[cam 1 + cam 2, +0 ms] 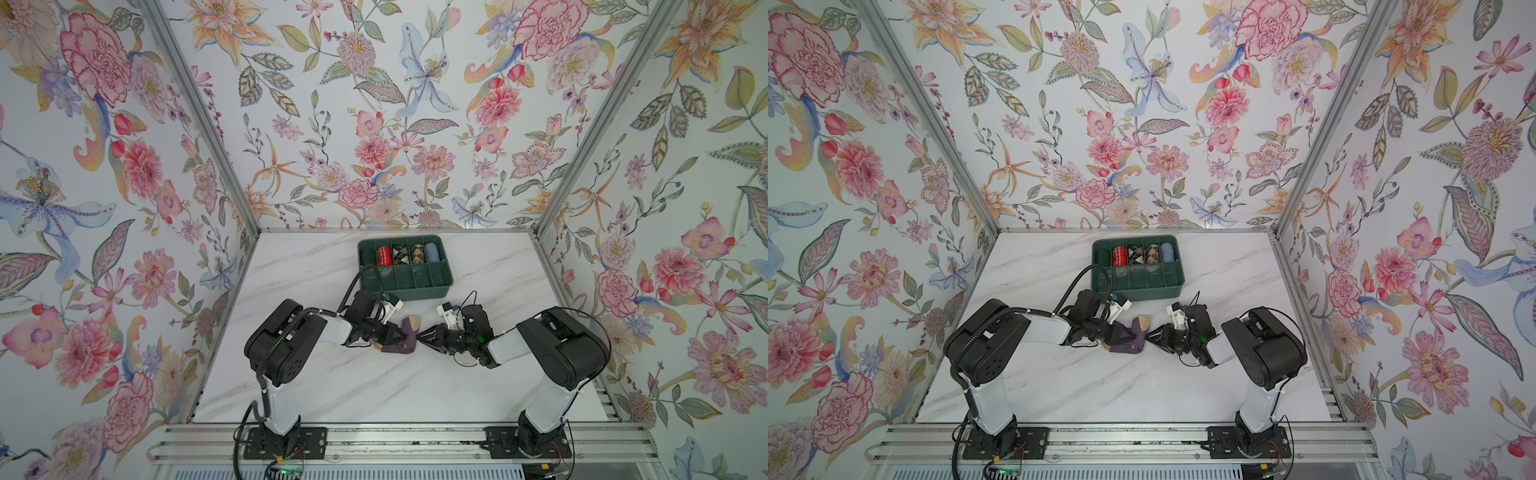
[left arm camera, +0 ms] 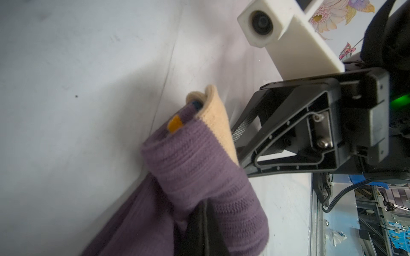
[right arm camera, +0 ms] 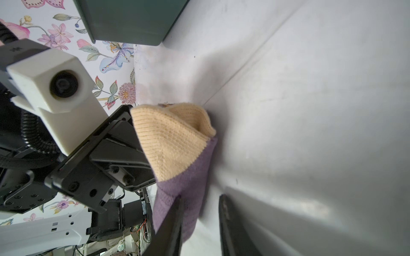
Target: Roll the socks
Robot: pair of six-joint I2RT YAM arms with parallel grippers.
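1. White marble-look desk point(image 1: 374, 386) inside a booth of floral wallpaper point(image 1: 374, 124), seen from above in both top views.
2. Nearest the camera, an aluminium rail point(image 1: 395, 444) along the desk's front edge, with both arm bases bolted onto it.
3. At mid-desk, between the two grippers, the socks point(image 1: 398, 347) point(image 1: 1128, 348): a dusty-purple ribbed bundle, partly folded over itself and resting on the desk. Tan toe point(image 1: 412, 323) poking toward the far side.
4. On the bundle's left side, the left gripper point(image 1: 400, 335) point(image 1: 1124, 335), clamped fully shut on purple fabric. In the left wrist view, dark fingers point(image 2: 195, 232) pressed together, with the socks point(image 2: 199, 159) draped over and around them.
5. Against the bundle's right edge, the right gripper point(image 1: 420, 336) point(image 1: 1147, 336) point(image 3: 200, 197), jaws partly apart. In the right wrist view, one finger point(image 3: 170, 223) against the purple fabric and the other finger point(image 3: 228, 226) over bare desk, with a sliver of desk showing in the gap. No fabric is actually pinched.
6. In the left wrist view, an orange patch point(image 2: 175, 123) beside a navy one, tucked into the fold under the tan edge.
7. Farther back, just beyond the grippers, a green tray point(image 1: 405, 291) with dividers. In its far row, a red patterned roll point(image 1: 384, 255), two argyle rolls point(image 1: 401, 254) and a light-blue roll point(image 1: 431, 251), side by side.
8. Small white lettering point(image 3: 146, 197) on a black part in the right wrist view, too small to read.
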